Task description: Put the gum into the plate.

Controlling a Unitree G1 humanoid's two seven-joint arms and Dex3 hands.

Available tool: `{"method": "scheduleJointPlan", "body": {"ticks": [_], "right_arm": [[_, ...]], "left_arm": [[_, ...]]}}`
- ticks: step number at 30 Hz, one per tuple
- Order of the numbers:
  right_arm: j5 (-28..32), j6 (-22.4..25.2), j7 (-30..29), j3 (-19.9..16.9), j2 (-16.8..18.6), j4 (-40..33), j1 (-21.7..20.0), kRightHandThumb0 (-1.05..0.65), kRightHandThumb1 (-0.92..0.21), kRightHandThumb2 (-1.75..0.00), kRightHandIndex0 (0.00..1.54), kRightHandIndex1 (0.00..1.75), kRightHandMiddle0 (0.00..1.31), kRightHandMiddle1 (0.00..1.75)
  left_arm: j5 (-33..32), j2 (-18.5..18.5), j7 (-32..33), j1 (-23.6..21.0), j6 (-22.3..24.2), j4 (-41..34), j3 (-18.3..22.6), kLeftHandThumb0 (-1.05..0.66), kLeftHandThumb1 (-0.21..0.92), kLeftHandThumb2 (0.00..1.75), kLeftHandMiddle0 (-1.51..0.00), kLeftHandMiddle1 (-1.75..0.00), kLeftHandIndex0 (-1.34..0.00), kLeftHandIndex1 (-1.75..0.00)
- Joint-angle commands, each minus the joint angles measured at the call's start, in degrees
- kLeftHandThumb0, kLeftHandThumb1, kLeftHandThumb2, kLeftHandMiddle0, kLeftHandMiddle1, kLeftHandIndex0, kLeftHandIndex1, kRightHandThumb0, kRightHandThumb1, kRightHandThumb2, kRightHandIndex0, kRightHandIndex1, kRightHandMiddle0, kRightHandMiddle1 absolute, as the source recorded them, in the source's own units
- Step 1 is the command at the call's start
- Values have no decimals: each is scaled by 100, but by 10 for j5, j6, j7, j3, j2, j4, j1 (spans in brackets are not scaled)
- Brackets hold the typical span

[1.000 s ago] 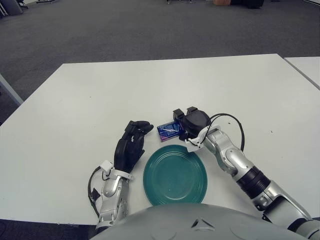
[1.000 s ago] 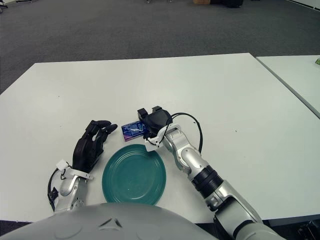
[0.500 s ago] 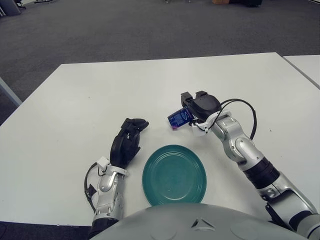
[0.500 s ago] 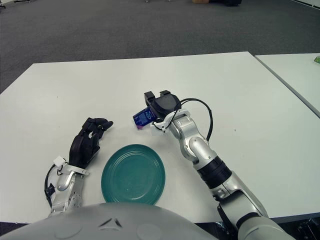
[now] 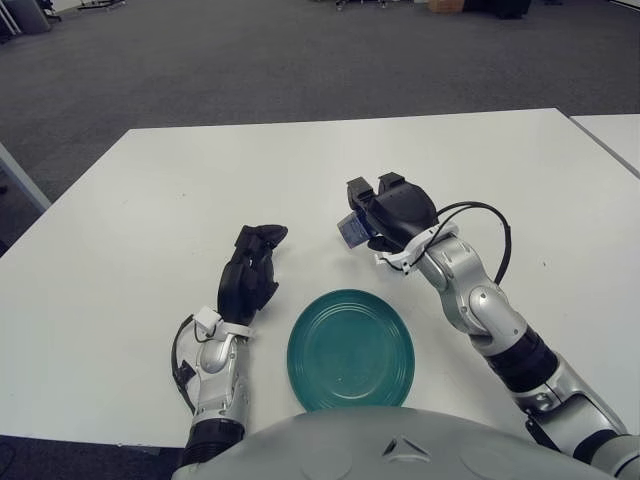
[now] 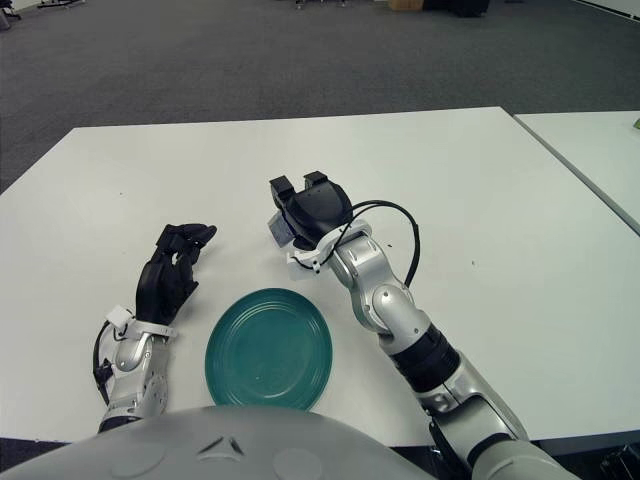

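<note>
The right hand [image 5: 385, 215], black with a silver forearm, is up off the wide white table [image 5: 150, 200], and its dark fingers [image 5: 358, 190] are clamped around the small blue gum packet [image 5: 349, 229]. Only a corner of that packet peeks out on the hand's left side, so most of it is hidden inside the grip. The packet is in the air, clear of the tabletop, and sits beyond the far rim of the round teal plate [image 5: 350, 349], not over it. The plate lies flat near the table's front edge, between the two arms, with nothing in it.

Over on the other side, the black left hand [image 5: 250, 277] shows just left of the plate, its fingers [image 5: 263, 238] loosely curled and close together, holding nothing. Whether it touches the table I cannot tell. A white band wraps its wrist, and the silver forearm runs back toward the robot's body at the bottom of the view.

A black cable [image 5: 478, 210] loops out from behind the right wrist and arcs above the forearm. The right arm stretches from the lower right corner diagonally up to the hand, passing beside the plate's right edge without touching it. Grey carpet [image 5: 300, 60] fills the floor beyond the table's far edge.
</note>
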Motion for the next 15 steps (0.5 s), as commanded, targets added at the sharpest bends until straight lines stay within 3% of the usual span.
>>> {"method": "scheduleJointPlan", "body": {"ticks": [1,8,15], "right_arm": [[-10,-5,14,-8,-4,-31,13,-40,-64,-89,41,91,37,175],[-13,-21,29,-12,-7,-79,46,-40,-63,-91,44,87,38,174],[-11,-34,59,-14,-3,-114,67,-40,-62,-92,44,85,38,174]], "left_arm": [[-11,-19,5,22,-20,67,6,-90,92,64,-13,-72,-7,-125],[-7,-21,10,18,-14,75,13,-87,92,59,-13,-69,-7,-127],[11,-25,26,20,-23,68,10,-88,92,62,-16,-61,-5,-117]]}}
